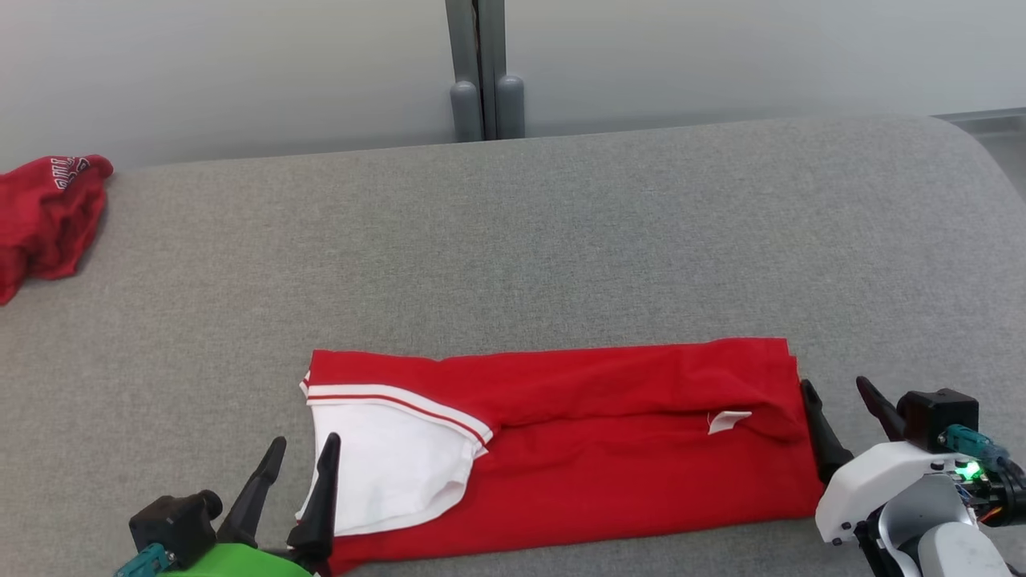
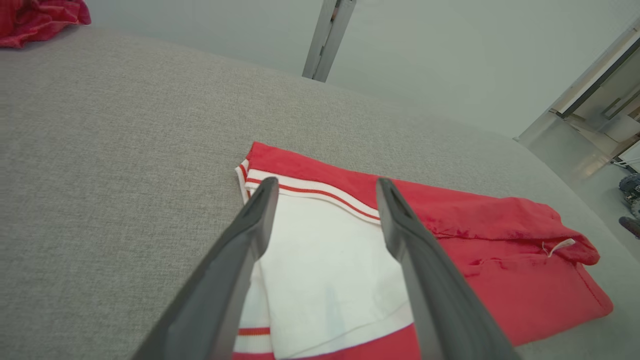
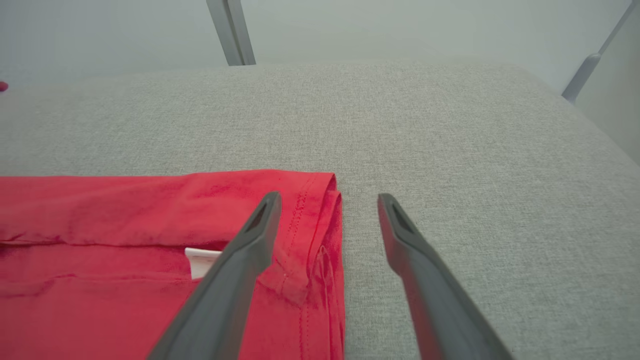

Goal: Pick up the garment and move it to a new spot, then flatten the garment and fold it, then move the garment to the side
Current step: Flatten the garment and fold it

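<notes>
Reading from the left, you meet white lettering on a crumpled red cloth [image 1: 48,216] at 10 o'clock in the head view. It is bunched up, and the words cannot be made out.

The left gripper [image 1: 306,439] sits at 7 o'clock with its fingers spread and nothing pinched between them. In the left wrist view this gripper [image 2: 326,181] frames the garment's [image 2: 450,250] white panel [image 2: 325,260]. The fingers do not touch the cloth.

The garment [image 1: 601,433] lies at 6 o'clock on the grey woven surface [image 1: 561,240], near its front edge. It is folded into a long flat band that runs from one gripper to the other. The cloth is thin and red, with soft creases. At the left end the white panel [image 1: 385,465] is edged with red-and-white ribbed trim.

Toward the right end a small white label [image 1: 728,421] sticks out of a fold, too small for any print to be read.

The right gripper [image 1: 834,383] sits at 4 o'clock, its fingers also parted and holding nothing. In the right wrist view this gripper [image 3: 328,196] has one finger over the garment's [image 3: 125,225] stitched hem and the other over bare grey weave [image 3: 475,175].
</notes>
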You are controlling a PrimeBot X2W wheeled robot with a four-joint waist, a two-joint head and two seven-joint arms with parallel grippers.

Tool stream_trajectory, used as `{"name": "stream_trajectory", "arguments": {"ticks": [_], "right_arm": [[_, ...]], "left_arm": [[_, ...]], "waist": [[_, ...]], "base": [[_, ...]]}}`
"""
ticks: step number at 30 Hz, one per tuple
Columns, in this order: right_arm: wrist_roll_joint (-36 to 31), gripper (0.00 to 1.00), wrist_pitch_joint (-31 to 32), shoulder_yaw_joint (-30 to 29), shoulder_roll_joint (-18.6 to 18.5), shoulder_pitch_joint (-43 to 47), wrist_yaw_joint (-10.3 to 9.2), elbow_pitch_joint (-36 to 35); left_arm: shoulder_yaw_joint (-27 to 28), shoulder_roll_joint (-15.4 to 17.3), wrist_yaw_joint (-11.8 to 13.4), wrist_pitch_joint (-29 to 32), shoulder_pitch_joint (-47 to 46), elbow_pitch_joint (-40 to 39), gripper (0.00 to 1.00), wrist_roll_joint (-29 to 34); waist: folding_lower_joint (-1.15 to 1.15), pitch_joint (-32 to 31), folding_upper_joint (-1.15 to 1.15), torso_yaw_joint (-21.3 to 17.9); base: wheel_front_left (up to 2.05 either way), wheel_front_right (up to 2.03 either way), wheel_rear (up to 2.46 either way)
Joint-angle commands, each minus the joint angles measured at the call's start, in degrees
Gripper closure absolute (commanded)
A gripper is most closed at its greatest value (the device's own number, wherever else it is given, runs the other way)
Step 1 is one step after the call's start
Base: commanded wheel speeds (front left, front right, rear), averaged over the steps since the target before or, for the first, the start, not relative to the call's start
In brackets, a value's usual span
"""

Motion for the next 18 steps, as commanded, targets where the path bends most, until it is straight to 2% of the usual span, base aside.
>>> {"name": "stream_trajectory", "arguments": {"ticks": [1, 7, 18], "right_arm": [[-0.17, 0.0, 0.33, 0.16, 0.27, 0.41, -0.07, 0.7], [-1.91, 0.0, -1.39, 0.14, 0.64, -2.74, -0.07, 5.7], [-6.59, 0.0, -8.47, -4.03, 0.96, -7.75, -0.07, 21.3]], "left_arm": [[1.16, -1.19, -0.31, 0.01, 1.17, -0.09, 0.0, 1.2], [4.37, -4.99, -1.91, 0.0, 2.49, 0.68, 0.0, 4.34], [7.02, -7.14, -4.04, -0.01, 2.71, 3.17, 0.0, 8.19]], "waist": [[0.0, -0.89, 0.0, 0.69], [0.0, -1.08, 0.0, 1.53], [0.0, 1.06, 0.0, 4.08]], "base": [[0.0, 0.0, 0.0], [0.0, 0.0, 0.0], [0.0, 0.0, 0.0]]}}
